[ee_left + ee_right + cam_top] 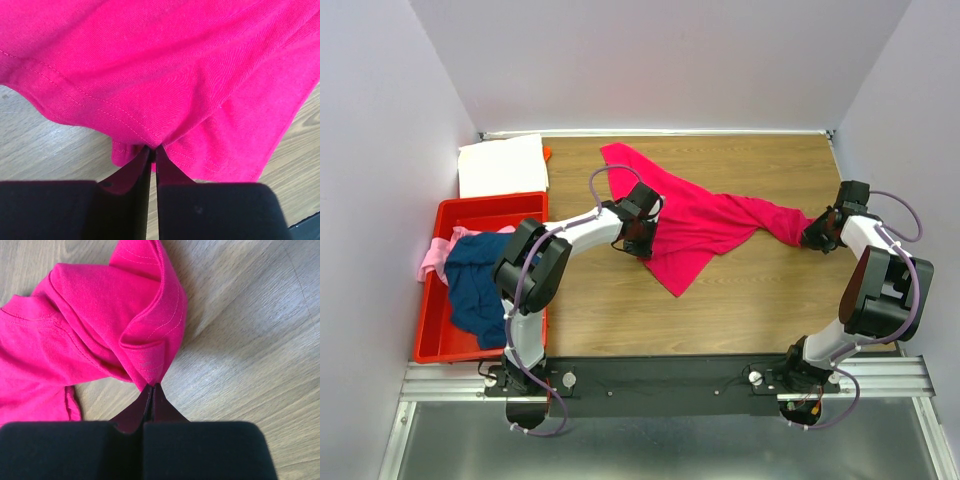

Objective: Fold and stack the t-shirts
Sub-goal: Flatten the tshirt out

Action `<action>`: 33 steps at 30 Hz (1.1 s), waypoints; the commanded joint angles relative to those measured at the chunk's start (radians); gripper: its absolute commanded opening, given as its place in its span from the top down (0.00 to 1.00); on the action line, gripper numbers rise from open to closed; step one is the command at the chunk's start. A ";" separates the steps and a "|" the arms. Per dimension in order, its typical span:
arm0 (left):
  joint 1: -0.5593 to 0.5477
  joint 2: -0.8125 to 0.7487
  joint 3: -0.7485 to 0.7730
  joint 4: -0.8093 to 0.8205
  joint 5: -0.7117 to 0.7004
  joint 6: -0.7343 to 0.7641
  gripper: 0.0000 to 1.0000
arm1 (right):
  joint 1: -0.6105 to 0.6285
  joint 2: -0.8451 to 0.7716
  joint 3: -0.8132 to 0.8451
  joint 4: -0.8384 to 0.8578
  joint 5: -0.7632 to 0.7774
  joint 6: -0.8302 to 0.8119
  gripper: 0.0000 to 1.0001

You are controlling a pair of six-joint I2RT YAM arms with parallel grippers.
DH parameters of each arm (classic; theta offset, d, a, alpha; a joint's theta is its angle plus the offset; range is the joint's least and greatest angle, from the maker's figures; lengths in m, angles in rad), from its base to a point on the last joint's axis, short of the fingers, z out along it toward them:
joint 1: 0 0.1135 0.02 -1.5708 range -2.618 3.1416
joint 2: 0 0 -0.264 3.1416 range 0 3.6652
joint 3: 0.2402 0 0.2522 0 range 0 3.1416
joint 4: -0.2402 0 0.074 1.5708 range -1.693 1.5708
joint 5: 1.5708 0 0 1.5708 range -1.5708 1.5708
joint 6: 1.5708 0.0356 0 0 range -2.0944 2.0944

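Observation:
The magenta-pink t-shirt [695, 222] lies stretched and crumpled across the middle of the wooden table. My left gripper [638, 240] is shut on its left hem, seen close in the left wrist view [153, 148]. My right gripper [812, 236] is shut on the shirt's right end, a sleeve edge in the right wrist view [152, 386]. The shirt also shows in the left wrist view [175, 65] and the right wrist view [100, 315]. The navy blue t-shirt [475, 285] and the pale pink t-shirt [435, 255] lie in the red bin. A folded white t-shirt [502, 165] lies at the back left.
The red plastic bin [440, 345] stands at the table's left edge, right beside the left arm's base link. White walls close in the back and sides. A black rail runs along the near edge under both arm bases.

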State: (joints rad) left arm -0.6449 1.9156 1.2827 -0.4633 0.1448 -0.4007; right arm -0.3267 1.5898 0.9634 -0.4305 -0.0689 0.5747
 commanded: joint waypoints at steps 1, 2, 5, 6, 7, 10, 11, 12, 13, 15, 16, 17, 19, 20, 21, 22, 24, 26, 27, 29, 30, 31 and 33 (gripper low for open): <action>-0.009 0.006 0.029 -0.034 -0.005 0.005 0.86 | -0.003 -0.001 -0.006 0.013 -0.019 -0.012 1.00; -0.009 0.006 0.030 -0.034 -0.004 0.006 0.85 | -0.003 0.001 -0.006 0.013 -0.022 -0.012 1.00; -0.009 -0.001 0.032 -0.037 -0.007 0.003 0.83 | -0.003 0.002 -0.008 0.013 -0.023 -0.012 1.00; -0.009 -0.004 0.032 -0.038 -0.008 0.002 0.82 | -0.003 0.004 -0.008 0.013 -0.023 -0.012 0.99; -0.009 -0.007 0.033 -0.037 -0.008 0.002 0.80 | -0.003 0.004 -0.009 0.013 -0.025 -0.013 1.00; -0.009 -0.015 0.032 -0.037 -0.011 0.000 0.78 | -0.003 0.004 -0.012 0.013 -0.028 -0.013 1.00; -0.009 -0.016 0.029 -0.034 -0.010 -0.001 0.78 | -0.003 0.002 -0.014 0.013 -0.029 -0.015 1.00; -0.009 -0.020 0.030 -0.032 -0.008 -0.003 0.78 | -0.003 0.002 -0.014 0.013 -0.029 -0.015 1.00; -0.009 -0.021 0.029 -0.032 -0.008 -0.003 0.78 | -0.003 0.002 -0.015 0.013 -0.029 -0.015 1.00; -0.009 -0.024 0.032 -0.032 -0.010 -0.003 0.78 | -0.003 0.002 -0.018 0.013 -0.029 -0.016 1.00; -0.009 -0.029 0.032 -0.032 -0.010 -0.001 0.78 | -0.003 0.001 -0.018 0.013 -0.031 -0.016 1.00; -0.009 -0.030 0.032 -0.032 -0.011 -0.003 0.78 | -0.003 0.001 -0.020 0.013 -0.029 -0.018 1.00; -0.010 -0.032 0.033 -0.031 -0.013 -0.004 0.78 | -0.003 0.001 -0.022 0.013 -0.031 -0.018 1.00; -0.010 -0.032 0.033 -0.032 -0.013 -0.003 0.77 | -0.003 0.001 -0.023 0.013 -0.031 -0.018 1.00; -0.009 -0.032 0.036 -0.031 -0.013 -0.003 0.76 | -0.003 0.001 -0.023 0.013 -0.032 -0.018 1.00; -0.010 -0.032 0.037 -0.029 -0.010 -0.001 0.76 | -0.003 0.002 -0.023 0.013 -0.034 -0.018 1.00; -0.010 -0.032 0.037 -0.026 -0.008 0.000 0.75 | -0.003 0.002 -0.020 0.013 -0.035 -0.018 1.00; -0.012 -0.032 0.038 -0.028 -0.008 -0.001 0.75 | -0.003 0.004 -0.022 0.015 -0.035 -0.016 1.00; -0.010 -0.033 0.040 -0.026 -0.008 -0.001 0.76 | -0.003 0.002 -0.022 0.013 -0.035 -0.018 1.00; -0.010 -0.036 0.041 -0.025 -0.011 0.000 0.81 | -0.003 0.002 -0.022 0.013 -0.034 -0.018 1.00; -0.012 -0.038 0.041 -0.021 -0.011 0.000 0.88 | -0.003 0.002 -0.022 0.013 -0.034 -0.018 1.00; -0.013 -0.043 0.041 -0.021 -0.011 0.002 0.91 | -0.003 -0.001 -0.023 0.013 -0.034 -0.018 0.99; -0.013 -0.046 0.043 -0.021 -0.013 0.002 0.97 | -0.003 -0.001 -0.023 0.013 -0.034 -0.018 1.00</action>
State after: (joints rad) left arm -0.6495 1.9141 1.3006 -0.4812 0.1432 -0.4023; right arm -0.3267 1.5898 0.9543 -0.4267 -0.0845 0.5739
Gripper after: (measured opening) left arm 0.066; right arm 0.005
